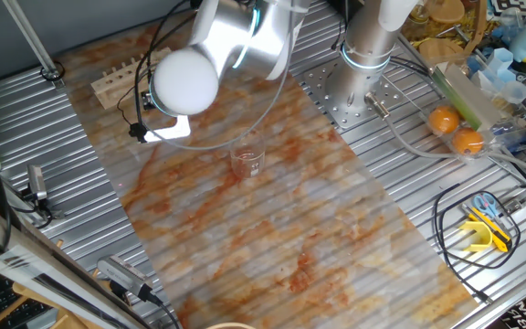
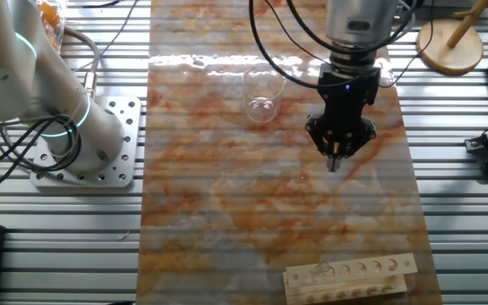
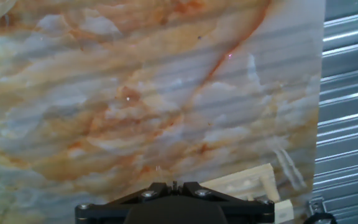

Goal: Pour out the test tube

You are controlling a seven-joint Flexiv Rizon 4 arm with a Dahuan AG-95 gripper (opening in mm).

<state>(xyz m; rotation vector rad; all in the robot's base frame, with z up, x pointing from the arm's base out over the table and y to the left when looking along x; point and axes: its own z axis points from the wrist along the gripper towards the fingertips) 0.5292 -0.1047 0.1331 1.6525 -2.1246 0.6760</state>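
One faint glassy streak, seemingly the tube [image 3: 284, 165], stands in an end hole of the rack [image 2: 350, 278], well apart from the tool [image 2: 335, 163]; the tool's fingers are together; likely light, slick, brittle glass; best gripped gently just under its rim.

Both fixed views look steeply down on the marbled mat [image 1: 272, 228] from opposite sides, sharing beaker [image 2: 259, 93] and rack [image 2: 351, 277]. The hand view faces the mat closely.
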